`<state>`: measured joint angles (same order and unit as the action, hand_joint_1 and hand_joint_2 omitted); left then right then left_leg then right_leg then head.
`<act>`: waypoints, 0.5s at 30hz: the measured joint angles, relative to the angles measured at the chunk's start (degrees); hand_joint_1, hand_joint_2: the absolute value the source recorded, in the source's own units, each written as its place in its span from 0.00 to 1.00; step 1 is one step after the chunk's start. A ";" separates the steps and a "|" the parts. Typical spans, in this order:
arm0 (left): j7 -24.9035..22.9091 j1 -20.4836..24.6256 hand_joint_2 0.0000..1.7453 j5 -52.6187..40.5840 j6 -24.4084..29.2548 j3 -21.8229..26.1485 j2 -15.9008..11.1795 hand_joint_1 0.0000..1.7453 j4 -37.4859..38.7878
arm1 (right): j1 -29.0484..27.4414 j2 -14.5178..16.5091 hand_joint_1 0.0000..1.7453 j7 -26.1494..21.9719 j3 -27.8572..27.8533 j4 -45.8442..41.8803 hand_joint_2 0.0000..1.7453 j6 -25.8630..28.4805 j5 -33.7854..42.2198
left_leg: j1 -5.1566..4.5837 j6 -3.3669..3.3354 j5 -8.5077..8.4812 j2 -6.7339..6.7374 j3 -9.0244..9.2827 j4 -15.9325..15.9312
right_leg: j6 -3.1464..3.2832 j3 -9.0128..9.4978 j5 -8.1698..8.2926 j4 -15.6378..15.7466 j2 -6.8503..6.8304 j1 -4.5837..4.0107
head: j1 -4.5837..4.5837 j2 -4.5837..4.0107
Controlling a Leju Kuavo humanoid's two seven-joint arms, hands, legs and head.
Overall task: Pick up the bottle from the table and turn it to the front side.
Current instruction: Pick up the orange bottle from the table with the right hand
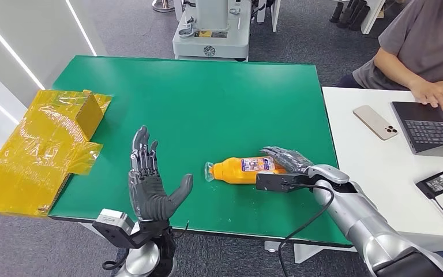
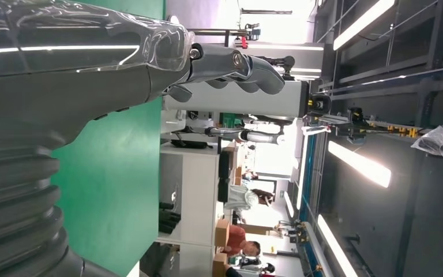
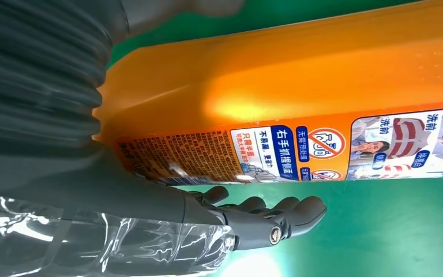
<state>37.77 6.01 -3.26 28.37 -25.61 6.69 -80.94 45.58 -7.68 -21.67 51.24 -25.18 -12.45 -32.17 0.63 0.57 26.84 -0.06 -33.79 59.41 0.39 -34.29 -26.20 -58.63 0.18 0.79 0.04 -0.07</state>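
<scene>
Bottle (image 1: 243, 169): orange, lying flat near the surface's (image 1: 207, 92) front edge.
Right hand (image 1: 285, 158): fingers around the bottle's base; firm grip cannot be told.
Left hand (image 1: 150, 184): fingers spread, holding nothing.

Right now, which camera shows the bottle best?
The head view: the whole bottle lies on the green table by the right hand. The right wrist view gives a label close-up.
</scene>
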 joint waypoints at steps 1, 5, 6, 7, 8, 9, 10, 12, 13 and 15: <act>0.00 0.00 1.00 0.00 -0.03 0.02 0.00 0.00 0.00 | 0.00 -0.02 0.99 -0.07 0.01 -0.04 1.00 0.01 -0.07 | 0.00 0.00 0.00 0.00 0.00 0.00 | 0.00 0.00 0.00 0.00 0.00 0.00 | 0.00 0.00; 0.00 0.01 1.00 -0.01 -0.09 0.29 0.00 0.00 0.00 | 0.01 -0.05 1.00 -0.71 0.01 -0.24 1.00 0.07 -0.24 | 0.00 0.00 0.00 0.00 0.00 0.00 | 0.00 0.00 0.00 0.00 0.00 0.00 | 0.00 0.00; 0.01 0.01 1.00 -0.01 -0.10 0.39 0.00 0.00 0.00 | 0.01 -0.05 1.00 -0.90 0.00 -0.28 1.00 0.10 -0.28 | 0.00 0.00 0.00 0.01 0.00 0.00 | 0.00 0.00 0.00 0.00 0.01 0.00 | 0.00 0.00; 0.01 0.01 1.00 0.00 -0.10 0.49 0.00 0.00 0.01 | 0.03 -0.05 1.00 -1.05 -0.01 -0.32 1.00 0.17 -0.33 | 0.00 0.00 0.00 0.01 0.00 0.00 | 0.00 0.00 0.00 0.00 0.01 0.00 | 0.00 0.00; 0.04 0.01 1.00 0.02 -0.10 0.57 0.00 0.00 0.01 | 0.04 -0.05 1.00 -1.19 -0.01 -0.33 1.00 0.32 -0.42 | 0.00 0.00 0.00 0.01 0.00 0.00 | 0.00 0.00 0.00 0.00 0.00 0.00 | 0.00 0.00; 0.07 0.01 1.00 0.03 -0.10 0.66 0.00 0.00 0.01 | 0.05 -0.03 1.00 -1.28 -0.01 -0.34 1.00 0.59 -0.53 | 0.00 0.00 0.00 0.00 -0.01 0.00 | 0.00 0.00 0.00 -0.01 0.00 0.00 | 0.00 0.00; 0.10 0.01 1.00 0.05 -0.09 0.73 0.00 0.00 0.02 | 0.06 0.01 1.00 -1.34 -0.01 -0.34 1.00 0.95 -0.64 | 0.00 0.00 0.00 0.00 -0.01 -0.01 | 0.00 0.01 0.00 -0.01 0.00 0.00 | 0.00 0.00; 0.23 -0.02 1.00 0.07 -0.04 0.84 0.00 0.00 0.01 | 0.06 0.19 1.00 -1.47 -0.01 -0.36 1.00 2.13 -0.85 | 0.00 0.00 0.00 0.00 -0.02 -0.01 | 0.00 0.00 0.00 -0.02 0.00 0.00 | 0.00 0.00; 0.33 -0.06 1.00 0.07 0.02 0.87 0.00 0.00 0.01 | 0.06 0.32 1.00 -1.54 -0.03 -0.37 1.00 2.96 -0.97 | 0.00 0.00 0.00 0.00 -0.02 -0.01 | 0.00 0.00 0.00 -0.02 0.00 0.00 | 0.00 0.00; 0.56 -0.33 1.00 0.05 0.22 0.95 0.00 0.00 -0.08 | 0.04 0.67 1.00 -1.67 -0.16 -0.49 1.00 5.38 -1.24 | 0.00 0.00 0.00 0.00 -0.02 -0.01 | 0.00 0.00 0.00 -0.03 0.00 0.00 | 0.01 0.00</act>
<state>38.33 5.68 -3.21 28.59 -24.66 6.69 -81.02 45.61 -7.01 -23.34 51.08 -25.67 -7.08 -33.41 0.64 0.57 26.84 -0.06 -33.82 59.40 0.39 -34.29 -26.20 -58.66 0.18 0.79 0.05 -0.07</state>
